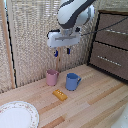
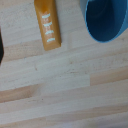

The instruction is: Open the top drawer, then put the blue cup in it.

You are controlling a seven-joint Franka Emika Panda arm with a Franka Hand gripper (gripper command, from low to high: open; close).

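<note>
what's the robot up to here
A single white robot arm hangs over a light wooden table, its pincer in the air above the cups and holding nothing; it is open. Below it stand a small blue mug with a loop handle and a pink cup, with a flat orange bar lying in front. The dark-brown dresser's top drawer looks closed, so nothing appears started yet.
</note>
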